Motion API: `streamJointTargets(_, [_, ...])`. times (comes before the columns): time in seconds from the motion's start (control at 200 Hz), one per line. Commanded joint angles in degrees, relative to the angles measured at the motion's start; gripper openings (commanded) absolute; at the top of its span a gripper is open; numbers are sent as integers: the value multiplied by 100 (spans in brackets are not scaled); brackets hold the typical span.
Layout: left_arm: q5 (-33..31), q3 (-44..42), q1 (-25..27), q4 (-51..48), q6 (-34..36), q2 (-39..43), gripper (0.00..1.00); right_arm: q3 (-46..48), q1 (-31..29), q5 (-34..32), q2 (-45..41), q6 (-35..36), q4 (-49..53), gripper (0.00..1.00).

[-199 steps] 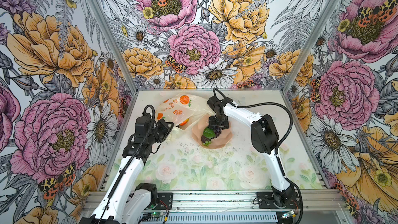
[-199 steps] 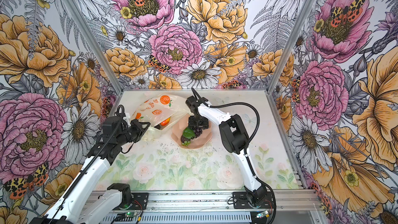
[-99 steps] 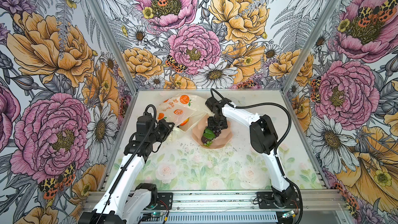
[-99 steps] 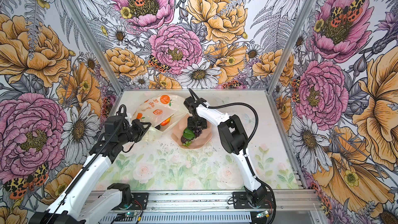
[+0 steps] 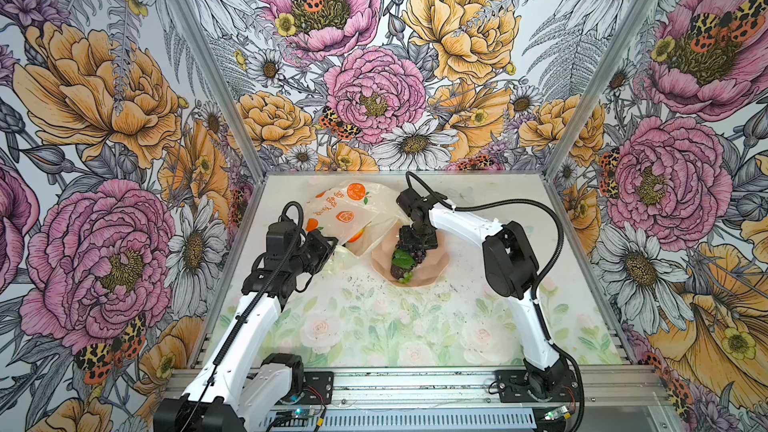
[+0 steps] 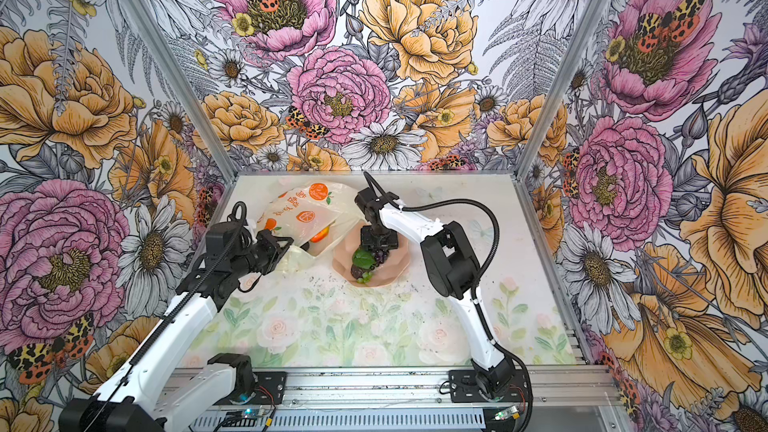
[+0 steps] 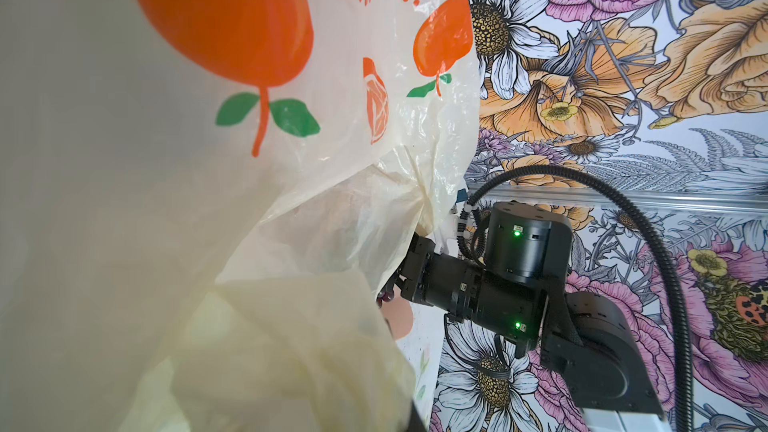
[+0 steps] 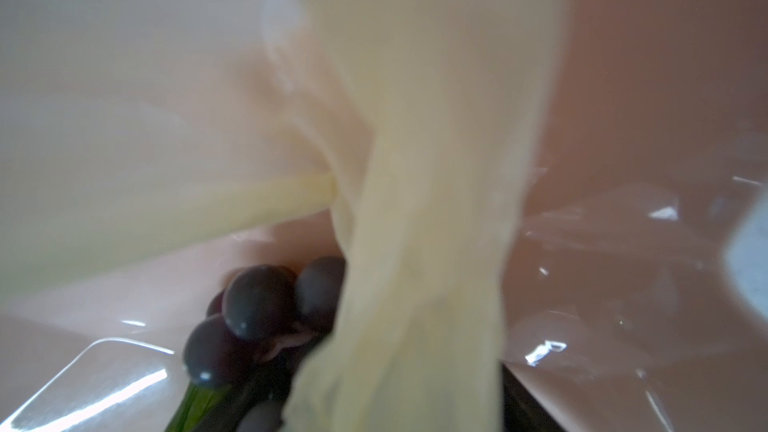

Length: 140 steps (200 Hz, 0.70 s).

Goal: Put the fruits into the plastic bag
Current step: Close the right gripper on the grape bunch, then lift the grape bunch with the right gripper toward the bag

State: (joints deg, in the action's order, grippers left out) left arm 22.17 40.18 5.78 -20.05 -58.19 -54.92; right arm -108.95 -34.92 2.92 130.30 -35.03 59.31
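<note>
Crinkly translucent plastic bag (image 5: 345, 209), edge pinched in left hand (image 5: 330, 245), drapes against right hand (image 5: 417, 245) above grape bunch (image 5: 417, 258) in faceted pink bowl (image 5: 440, 261); right hand's grip unreadable.

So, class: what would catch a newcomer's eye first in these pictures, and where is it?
The flower-printed walls all round. Then the orange-printed plastic bag at back left, pinched by the left gripper, and the pink bowl beside it holding a grape bunch under the right gripper.

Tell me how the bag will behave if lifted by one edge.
Probably floppy: the bag is thin, crinkled film, sagging in folds. Likely very light, so it may drape onto things; a fold partly hides the grapes in the right wrist view.
</note>
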Motion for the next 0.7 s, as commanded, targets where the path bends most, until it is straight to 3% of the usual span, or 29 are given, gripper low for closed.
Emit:
streamJointTargets(0.0, [66,94,28,52,-15,136,0,184,55,45,-185,45,-224,69])
streamJointTargets(0.195, [-8,-12,49,37,-96,277,0,444,55,27,-387,1,-470,56])
streamJointTargets(0.515, [5,51,90,21,-61,253,0,1548,128,97,-1435,-48,-1806,24])
streamJointTargets(0.695, [52,76,98,-7,16,295,0,2127,269,432,-2053,-105,-2531,20])
